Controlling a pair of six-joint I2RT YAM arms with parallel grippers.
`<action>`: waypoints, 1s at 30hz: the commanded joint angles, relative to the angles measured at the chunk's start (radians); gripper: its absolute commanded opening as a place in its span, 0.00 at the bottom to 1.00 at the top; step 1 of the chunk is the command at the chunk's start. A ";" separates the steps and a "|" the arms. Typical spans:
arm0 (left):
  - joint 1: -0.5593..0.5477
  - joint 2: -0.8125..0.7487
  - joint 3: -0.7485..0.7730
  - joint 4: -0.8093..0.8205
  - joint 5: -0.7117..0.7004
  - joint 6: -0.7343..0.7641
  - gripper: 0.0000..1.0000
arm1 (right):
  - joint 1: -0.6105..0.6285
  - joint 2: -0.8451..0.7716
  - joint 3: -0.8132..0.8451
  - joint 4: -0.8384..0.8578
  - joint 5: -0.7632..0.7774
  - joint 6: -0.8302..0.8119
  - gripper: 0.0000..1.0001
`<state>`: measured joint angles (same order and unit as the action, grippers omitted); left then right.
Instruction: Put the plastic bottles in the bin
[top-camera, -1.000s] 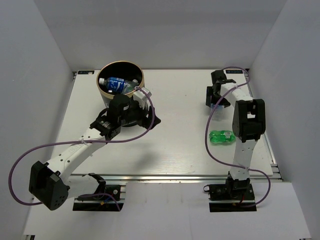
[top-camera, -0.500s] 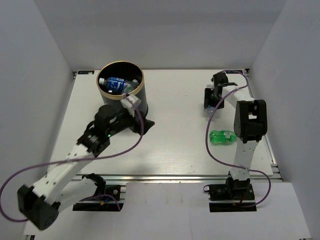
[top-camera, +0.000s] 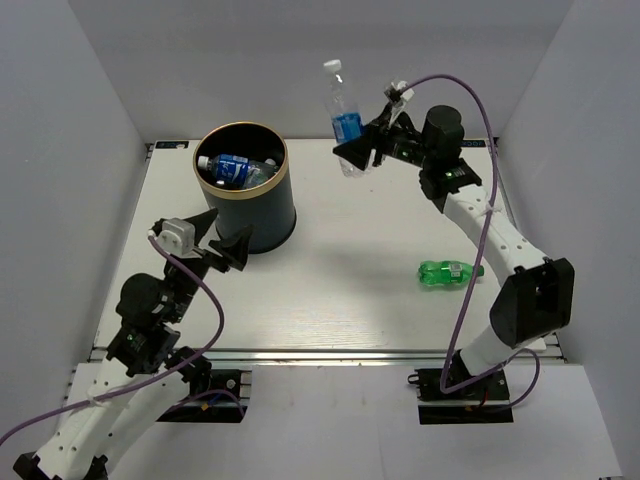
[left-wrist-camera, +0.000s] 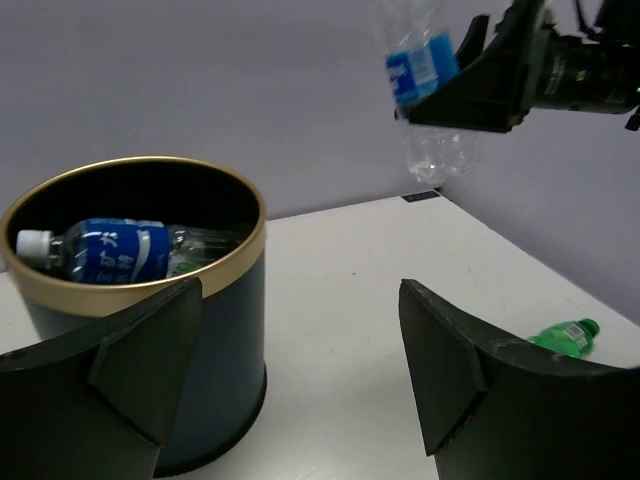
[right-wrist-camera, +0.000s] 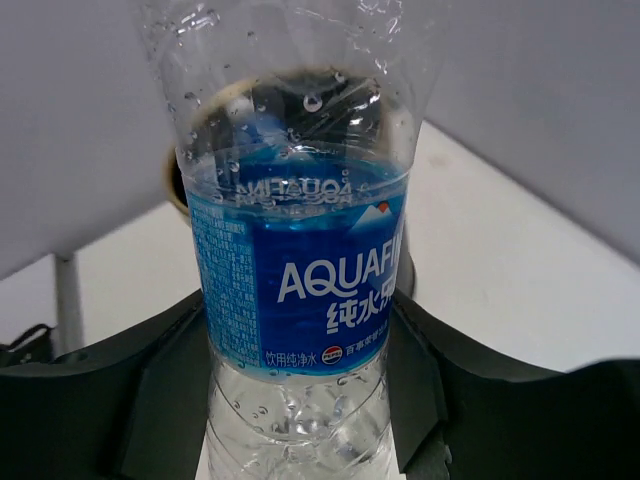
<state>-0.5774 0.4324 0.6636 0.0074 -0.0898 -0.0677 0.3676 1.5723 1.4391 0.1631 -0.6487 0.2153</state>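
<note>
The dark bin (top-camera: 262, 212) with a gold rim stands at the back left and holds a blue-label bottle (top-camera: 230, 167), also seen in the left wrist view (left-wrist-camera: 110, 252). My right gripper (top-camera: 362, 152) is shut on a clear blue-label bottle (top-camera: 345, 118), held upright high in the air right of the bin; its label fills the right wrist view (right-wrist-camera: 300, 270). A green bottle (top-camera: 448, 272) lies on the table at the right. My left gripper (top-camera: 215, 247) is open and empty, just in front of the bin (left-wrist-camera: 190, 400).
White walls close in the table on three sides. A purple cable loops from each arm. The table's near edge has a metal rail (top-camera: 330, 352).
My right arm has lifted the blue-label bottle from the back right up into the air and towards the bin. My left arm has risen and moved left across the front of the bin.
</note>
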 joint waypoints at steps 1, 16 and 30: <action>0.005 -0.029 -0.010 0.002 -0.099 0.005 0.89 | 0.025 0.069 0.062 0.387 -0.198 0.152 0.00; 0.033 -0.090 -0.019 0.002 -0.131 0.005 0.89 | 0.220 0.787 0.904 0.728 -0.146 0.306 0.00; 0.051 -0.090 -0.019 0.002 -0.122 0.005 0.89 | 0.248 0.838 0.851 0.481 0.015 0.107 0.50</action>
<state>-0.5320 0.3447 0.6464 0.0078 -0.2050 -0.0673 0.6147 2.4275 2.2757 0.6868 -0.6857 0.3801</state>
